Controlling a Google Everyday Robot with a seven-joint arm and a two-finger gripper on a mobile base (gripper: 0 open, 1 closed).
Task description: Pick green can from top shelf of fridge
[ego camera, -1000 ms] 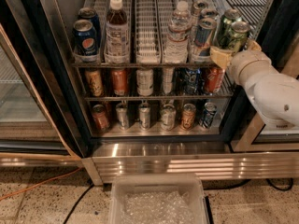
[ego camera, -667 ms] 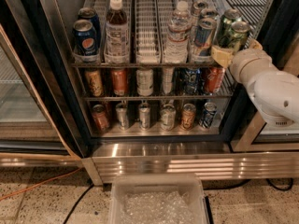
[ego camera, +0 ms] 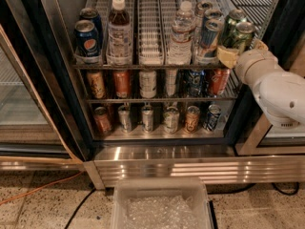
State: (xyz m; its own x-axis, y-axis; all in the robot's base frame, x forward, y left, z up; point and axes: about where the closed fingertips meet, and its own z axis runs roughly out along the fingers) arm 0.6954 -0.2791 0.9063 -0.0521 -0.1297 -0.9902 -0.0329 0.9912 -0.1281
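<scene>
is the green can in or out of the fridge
In: the green can stands at the right end of the top shelf, inside the fridge, with the gripper at its base.

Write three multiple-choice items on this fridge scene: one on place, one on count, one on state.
1. The white arm's end effector is at: A) floor level; B) the slim light-green metallic can at the right end of the whitish wire top shelf; C) the shelf's left end.
2. Bottles on the top shelf: A) one; B) four; C) two.
3. The brown plastic bottle is: A) upright, capped; B) lying down; C) uncapped.
1B, it sits beside the green can; 2C, the brown bottle and a clear water bottle; 3A, its white cap is on.
</scene>
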